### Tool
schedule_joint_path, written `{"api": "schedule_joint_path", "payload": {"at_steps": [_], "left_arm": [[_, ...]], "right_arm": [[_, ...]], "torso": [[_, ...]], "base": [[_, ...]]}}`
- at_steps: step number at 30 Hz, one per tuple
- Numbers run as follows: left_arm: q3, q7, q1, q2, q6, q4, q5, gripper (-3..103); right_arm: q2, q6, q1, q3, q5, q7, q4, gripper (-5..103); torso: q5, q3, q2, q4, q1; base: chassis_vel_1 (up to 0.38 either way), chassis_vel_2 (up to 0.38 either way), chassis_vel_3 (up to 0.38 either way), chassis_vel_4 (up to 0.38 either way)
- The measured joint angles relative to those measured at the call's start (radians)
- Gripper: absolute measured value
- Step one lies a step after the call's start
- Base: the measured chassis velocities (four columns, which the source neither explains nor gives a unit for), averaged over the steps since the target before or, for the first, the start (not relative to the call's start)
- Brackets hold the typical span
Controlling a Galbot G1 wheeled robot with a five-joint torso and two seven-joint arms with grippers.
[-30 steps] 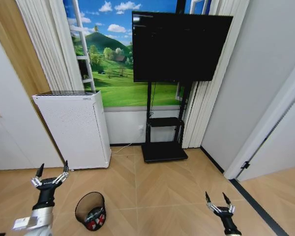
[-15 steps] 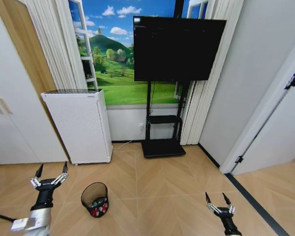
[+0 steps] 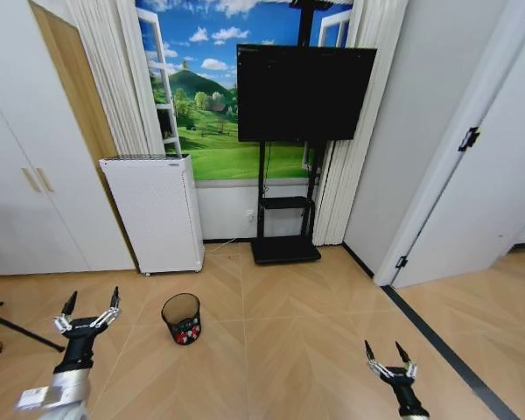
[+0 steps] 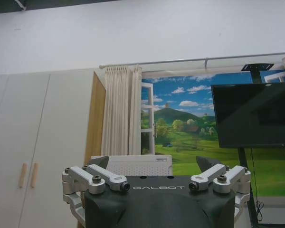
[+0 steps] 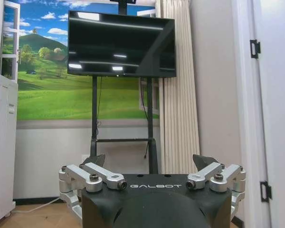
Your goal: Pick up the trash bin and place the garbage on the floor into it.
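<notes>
Change: camera has backed away, trash bin (image 3: 182, 318) looks farther.
Grippers: left gripper (image 3: 89, 306) and right gripper (image 3: 386, 357) still open, holding nothing.
Progress: garbage (image 3: 186, 332) sits inside bin; floor (image 3: 297, 350) bare.

Black mesh trash bin (image 3: 182, 317) on tan herringbone floor (image 3: 289, 350).

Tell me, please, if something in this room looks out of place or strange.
Nothing stands out. The trash bin stands upright on the floor with red-and-white litter inside it. The left gripper and right gripper are both open and hold nothing.
</notes>
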Motion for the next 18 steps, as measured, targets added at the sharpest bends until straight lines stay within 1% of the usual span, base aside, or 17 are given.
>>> {"api": "schedule_joint_path", "payload": {"at_steps": [1, 2, 3, 4, 5, 6, 7, 8, 9, 10, 11, 12, 13, 14, 16, 17, 18], "left_arm": [[0.000, 0.000, 0.000, 0.000, 0.000, 0.000, 0.000, 100], [0.004, -0.023, 0.002, 0.003, 0.014, -0.016, 0.006, 100], [0.016, -0.061, 0.008, 0.011, 0.052, -0.040, 0.014, 100], [0.016, -0.061, 0.008, 0.011, 0.052, -0.040, 0.014, 100], [0.029, -0.092, 0.014, 0.022, 0.088, -0.064, 0.018, 100], [0.052, -0.135, 0.021, 0.046, 0.144, -0.110, 0.019, 100], [0.052, -0.135, 0.021, 0.046, 0.144, -0.110, 0.019, 100], [0.062, -0.153, 0.022, 0.058, 0.167, -0.134, 0.019, 100], [0.085, -0.195, 0.023, 0.090, 0.216, -0.199, 0.003, 100], [0.085, -0.195, 0.023, 0.090, 0.216, -0.199, 0.003, 100], [0.100, -0.228, 0.025, 0.116, 0.259, -0.254, -0.020, 100], [0.100, -0.228, 0.025, 0.116, 0.259, -0.254, -0.020, 100], [0.111, -0.265, 0.026, 0.148, 0.297, -0.312, -0.041, 100], [0.119, -0.300, 0.029, 0.194, 0.341, -0.374, -0.068, 100], [0.119, -0.309, 0.029, 0.208, 0.351, -0.390, -0.077, 100], [0.119, -0.325, 0.031, 0.238, 0.372, -0.419, -0.095, 100], [0.117, -0.346, 0.032, 0.275, 0.399, -0.450, -0.125, 100]], "right_arm": [[0.000, 0.000, 0.000, 0.000, 0.000, 0.000, 0.000, 100], [-0.009, -0.025, -0.014, 0.000, 0.006, 0.010, 0.019, 100], [-0.027, -0.070, -0.032, 0.000, 0.012, 0.022, 0.045, 100], [-0.027, -0.070, -0.032, 0.000, 0.012, 0.022, 0.045, 100], [-0.050, -0.103, -0.044, -0.001, 0.015, 0.037, 0.069, 100], [-0.087, -0.138, -0.054, -0.004, 0.022, 0.050, 0.104, 100], [-0.087, -0.138, -0.054, -0.004, 0.022, 0.050, 0.104, 100], [-0.113, -0.160, -0.058, -0.005, 0.029, 0.058, 0.127, 100], [-0.172, -0.207, -0.062, -0.004, 0.042, 0.084, 0.193, 100], [-0.172, -0.207, -0.062, -0.004, 0.042, 0.084, 0.193, 100], [-0.212, -0.236, -0.063, 0.002, 0.050, 0.103, 0.240, 100], [-0.212, -0.236, -0.063, 0.002, 0.050, 0.103, 0.240, 100], [-0.253, -0.269, -0.061, 0.012, 0.063, 0.126, 0.290, 100], [-0.298, -0.312, -0.058, 0.028, 0.086, 0.154, 0.349, 100], [-0.314, -0.325, -0.057, 0.035, 0.099, 0.162, 0.370, 100], [-0.341, -0.350, -0.055, 0.046, 0.127, 0.178, 0.406, 100], [-0.374, -0.389, -0.057, 0.062, 0.160, 0.205, 0.453, 100]], "torso": [[0.0000, 0.000, 0.000, 0.0000, 0.000], [-0.0003, 0.000, 0.000, -0.0002, 0.000], [-0.0026, 0.000, 0.000, 0.0000, 0.000], [-0.0026, 0.000, 0.000, 0.0000, 0.000], [-0.0020, 0.000, 0.000, -0.0003, 0.000], [0.0000, 0.000, 0.000, -0.0004, 0.000], [0.0000, 0.000, 0.000, -0.0004, 0.000], [-0.0003, 0.000, 0.000, -0.0004, -0.001], [-0.0018, 0.000, 0.000, 0.0003, -0.001], [-0.0018, 0.000, 0.000, 0.0003, -0.001], [-0.0020, 0.000, 0.000, -0.0005, 0.000], [-0.0020, 0.000, 0.000, -0.0005, 0.000], [-0.0004, 0.000, 0.000, -0.0003, 0.000], [-0.0006, 0.000, 0.000, -0.0001, 0.000], [-0.0016, 0.000, -0.001, 0.0000, 0.001], [-0.0019, 0.000, -0.001, 0.0002, 0.001], [-0.0009, 0.001, -0.001, 0.0005, 0.001]], "base": [[0.354, -0.354, -0.374, 0.345], [0.321, -0.335, -0.323, 0.345], [0.321, -0.266, -0.305, 0.326], [0.321, -0.266, -0.305, 0.326], [0.292, -0.266, -0.305, 0.272], [0.172, -0.212, -0.269, 0.158], [0.172, -0.212, -0.269, 0.158], [0.172, -0.107, -0.154, 0.158], [0.051, 0.041, -0.063, 0.090], [0.051, 0.041, -0.063, 0.090], [0.000, 0.000, 0.000, 0.000], [0.000, 0.000, 0.000, 0.000], [-0.054, -0.018, -0.014, -0.049], [-0.098, 0.043, 0.080, -0.049], [-0.098, 0.043, 0.098, -0.066], [-0.098, 0.046, 0.098, -0.066], [-0.079, 0.097, 0.079, -0.052]]}}
